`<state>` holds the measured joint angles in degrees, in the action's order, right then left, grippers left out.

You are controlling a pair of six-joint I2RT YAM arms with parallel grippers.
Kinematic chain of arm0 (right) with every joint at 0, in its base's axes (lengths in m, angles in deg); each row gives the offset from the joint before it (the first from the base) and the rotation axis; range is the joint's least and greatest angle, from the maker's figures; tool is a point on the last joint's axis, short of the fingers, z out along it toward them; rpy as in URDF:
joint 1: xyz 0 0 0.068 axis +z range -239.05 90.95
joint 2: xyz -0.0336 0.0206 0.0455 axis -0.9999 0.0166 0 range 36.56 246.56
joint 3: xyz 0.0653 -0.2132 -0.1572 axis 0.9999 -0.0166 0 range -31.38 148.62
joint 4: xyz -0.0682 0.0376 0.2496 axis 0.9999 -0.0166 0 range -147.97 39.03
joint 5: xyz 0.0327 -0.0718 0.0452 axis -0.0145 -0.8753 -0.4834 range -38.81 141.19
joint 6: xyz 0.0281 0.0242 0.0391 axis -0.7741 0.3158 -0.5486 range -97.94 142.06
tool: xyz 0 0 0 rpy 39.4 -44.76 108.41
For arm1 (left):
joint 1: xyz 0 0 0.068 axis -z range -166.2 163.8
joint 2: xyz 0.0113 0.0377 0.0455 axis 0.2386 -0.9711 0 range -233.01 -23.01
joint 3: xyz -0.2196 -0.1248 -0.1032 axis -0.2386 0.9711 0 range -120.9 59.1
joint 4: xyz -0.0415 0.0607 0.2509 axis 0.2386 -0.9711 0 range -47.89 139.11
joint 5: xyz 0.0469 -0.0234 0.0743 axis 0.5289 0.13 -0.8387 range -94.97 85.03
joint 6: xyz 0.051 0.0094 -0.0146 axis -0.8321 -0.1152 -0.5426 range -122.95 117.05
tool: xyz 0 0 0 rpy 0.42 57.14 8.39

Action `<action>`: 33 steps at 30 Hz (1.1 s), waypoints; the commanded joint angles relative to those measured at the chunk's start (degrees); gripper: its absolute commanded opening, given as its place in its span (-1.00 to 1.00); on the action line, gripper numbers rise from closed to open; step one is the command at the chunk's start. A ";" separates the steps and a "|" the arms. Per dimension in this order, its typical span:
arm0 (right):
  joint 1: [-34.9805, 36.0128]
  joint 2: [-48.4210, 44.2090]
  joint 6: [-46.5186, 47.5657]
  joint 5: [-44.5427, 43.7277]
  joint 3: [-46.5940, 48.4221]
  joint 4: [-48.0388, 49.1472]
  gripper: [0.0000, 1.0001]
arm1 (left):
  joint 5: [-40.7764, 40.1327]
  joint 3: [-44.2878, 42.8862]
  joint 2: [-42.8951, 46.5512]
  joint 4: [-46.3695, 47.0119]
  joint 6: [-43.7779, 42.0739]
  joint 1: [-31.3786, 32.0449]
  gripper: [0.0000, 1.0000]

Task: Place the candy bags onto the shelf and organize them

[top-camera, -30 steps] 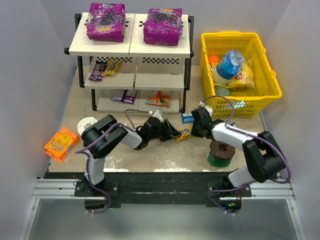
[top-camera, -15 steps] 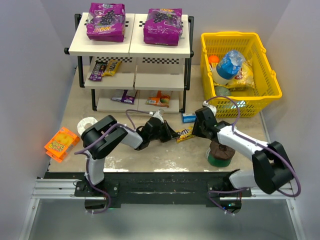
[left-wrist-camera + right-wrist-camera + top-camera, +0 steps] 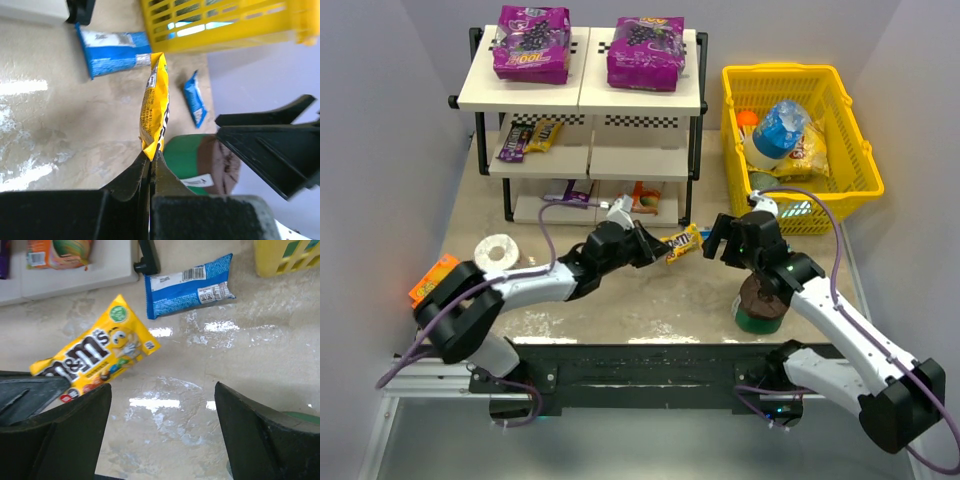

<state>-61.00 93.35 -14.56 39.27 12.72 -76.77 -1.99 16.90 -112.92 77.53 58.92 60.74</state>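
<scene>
My left gripper [image 3: 658, 246] is shut on the bottom edge of a yellow candy bag [image 3: 683, 243], which it holds off the table; in the left wrist view the bag [image 3: 156, 102] stands edge-on above the closed tips [image 3: 151, 158]. My right gripper [image 3: 717, 240] stands open just right of that bag, apart from it, with nothing between its fingers [image 3: 70, 430]. The yellow bag [image 3: 95, 354] hangs to the left ahead of them. A blue candy bag [image 3: 189, 285] lies on the table by the shelf [image 3: 580, 92] leg. Two large purple bags [image 3: 532, 42] [image 3: 647, 52] lie on the top tier. Smaller bags [image 3: 528, 137] occupy the middle tier, and purple [image 3: 570, 192] and orange [image 3: 642, 197] ones the bottom.
A yellow basket [image 3: 840, 105] with a bottle and a bag stands at the right. A green-and-brown roll [image 3: 760, 305] sits under my right arm. A white tape roll [image 3: 498, 250] and an orange box [image 3: 432, 280] lie at the left. A second small blue packet [image 3: 194, 102] lies near the basket.
The left gripper has shut on the yellow bag and lifted it off the table. The right gripper has let go of it, opened wide and risen.
</scene>
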 commanded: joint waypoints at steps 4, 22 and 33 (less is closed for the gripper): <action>-0.28 -5.20 1.82 2.43 4.85 -4.52 0.88 | -5.27 4.31 16.85 -10.22 -2.98 -1.06 -1.00; -0.19 -6.79 1.64 5.33 4.42 -3.99 0.93 | -10.37 -1.38 38.06 -25.18 -4.39 -24.17 -1.00; -0.28 -7.31 1.99 4.98 3.80 -3.73 0.93 | -13.09 -13.70 24.88 -17.18 -1.93 -26.81 -1.00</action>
<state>-61.00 87.12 -13.65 43.68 16.54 -80.97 -12.76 8.00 -85.49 53.55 56.12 34.51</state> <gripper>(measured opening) 0.964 0.020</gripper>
